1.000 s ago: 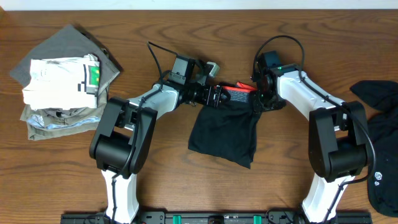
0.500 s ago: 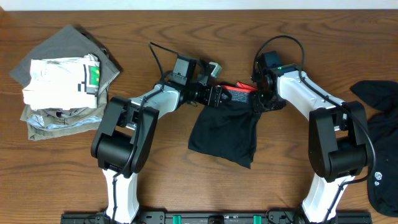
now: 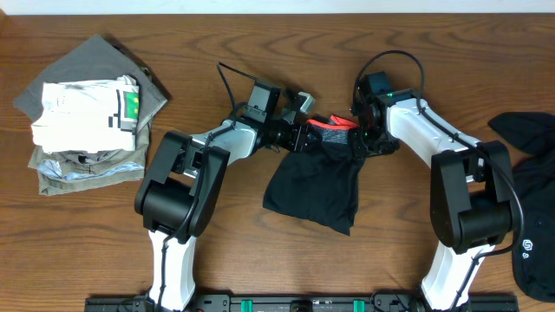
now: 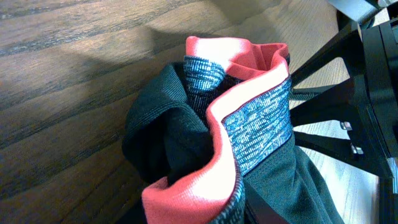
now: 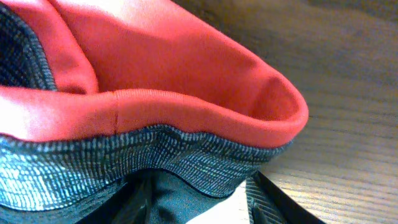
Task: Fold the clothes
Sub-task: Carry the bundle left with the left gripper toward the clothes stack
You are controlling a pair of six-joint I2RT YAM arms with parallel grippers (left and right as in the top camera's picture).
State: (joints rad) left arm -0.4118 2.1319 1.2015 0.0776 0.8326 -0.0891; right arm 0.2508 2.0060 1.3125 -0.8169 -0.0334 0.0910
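Two robot arms, the left arm (image 3: pixel 178 186) and the right arm (image 3: pixel 460 199), reach in from the near edge of a dark wooden bench (image 3: pixel 217 35) and meet over a pair of black trousers (image 3: pixel 314 184), seen from overhead. The trousers lie folded into a compact, roughly square bundle at the middle of the bench, between the two arms. Their waistband (image 4: pixel 258 130), grey and edged in coral red, runs along the far side of the bundle, raised and bunched.

The left fingers (image 3: pixel 302 137) sit at the left end of the waistband. The left wrist view shows gathered band and black cloth, the fingers are hidden there, and it cannot be told whether they press on the cloth.

The right fingers (image 3: pixel 359 143) are at the right end of the waistband and stand apart. In the right wrist view the band passes close under the camera, with dark fingertips on either side of the black cloth below it.

At the far left of the bench lies a pile of folded clothes (image 3: pixel 82 113) in grey, white and khaki, well apart from the arms. At the right edge lies a black garment (image 3: pixel 536 186) with a small white logo (image 3: pixel 525 251), partly out of view
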